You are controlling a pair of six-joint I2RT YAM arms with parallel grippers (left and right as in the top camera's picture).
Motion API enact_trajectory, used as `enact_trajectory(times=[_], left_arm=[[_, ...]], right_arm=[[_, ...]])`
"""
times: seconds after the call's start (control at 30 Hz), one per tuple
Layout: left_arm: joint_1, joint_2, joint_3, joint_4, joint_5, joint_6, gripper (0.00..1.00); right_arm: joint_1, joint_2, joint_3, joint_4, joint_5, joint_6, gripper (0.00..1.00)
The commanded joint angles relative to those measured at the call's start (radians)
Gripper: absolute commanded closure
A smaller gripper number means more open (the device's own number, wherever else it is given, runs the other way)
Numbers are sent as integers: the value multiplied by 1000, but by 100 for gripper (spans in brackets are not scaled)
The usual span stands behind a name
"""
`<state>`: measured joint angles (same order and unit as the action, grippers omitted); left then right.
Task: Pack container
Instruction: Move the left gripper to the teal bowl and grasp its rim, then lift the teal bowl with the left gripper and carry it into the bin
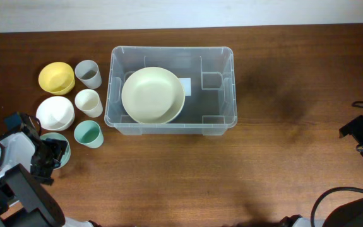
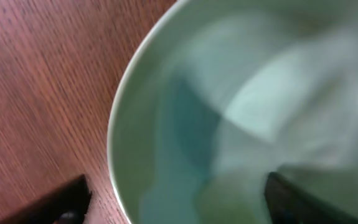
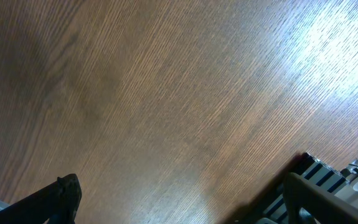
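The left fingers (image 2: 63, 202) are spread wide across the rim of the pale green bowl (image 2: 241, 112), which is not yet gripped. The container (image 1: 172, 49) is found beyond them and to their right, its long axis laid across the worktop (image 1: 263, 176). It is judged nearer this arm, while the right fingers (image 3: 63, 198), also wide, are held over bare wood.

Clear container (image 1: 219, 94) upright, holding a pale plate (image 1: 153, 94)

- Left arm (image 1: 14, 183) reaches in from the near-left corner, wrist bent downward.
- Left gripper (image 2: 175, 202) points down, its fingers spread wide.
- Right arm (image 1: 353, 211) is folded at the right edge.
- Right gripper (image 3: 179, 199) faces down with its fingers wide apart.
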<state>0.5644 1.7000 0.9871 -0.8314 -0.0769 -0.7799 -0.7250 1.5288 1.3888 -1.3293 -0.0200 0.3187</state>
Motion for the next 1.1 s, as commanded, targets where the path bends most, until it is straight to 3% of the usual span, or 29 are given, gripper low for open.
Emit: enact_trajectory(times=[0.0,0.13,0.2,0.3,0.37,0.5,0.63,1.07], left_arm=[[13,6,-5,2,11,-2,33],[19,6,-6,-2,11,-2,55],[23,6,-6,-9,11,-2,60],[29,6,-6,-14,11,-2,81],[35,6,-6,-19,11,-2,89],[68,6,-6,-25,10,-2,91],[129,6,-6,-37,10,-1,99],[225,-66,101,-77,11,18,100]], right_arm=[[-2,6,-3,3,2,11,1],[-2,6,-3,3,2,11,1],[-2,6,-3,3,2,11,1],[-2,6,-3,3,2,11,1],[-2,6,-3,3,2,11,1],[-2,6,-3,3,2,11,1],[-2,6,-3,3,2,11,1],[-2,6,-3,3,2,11,1]])
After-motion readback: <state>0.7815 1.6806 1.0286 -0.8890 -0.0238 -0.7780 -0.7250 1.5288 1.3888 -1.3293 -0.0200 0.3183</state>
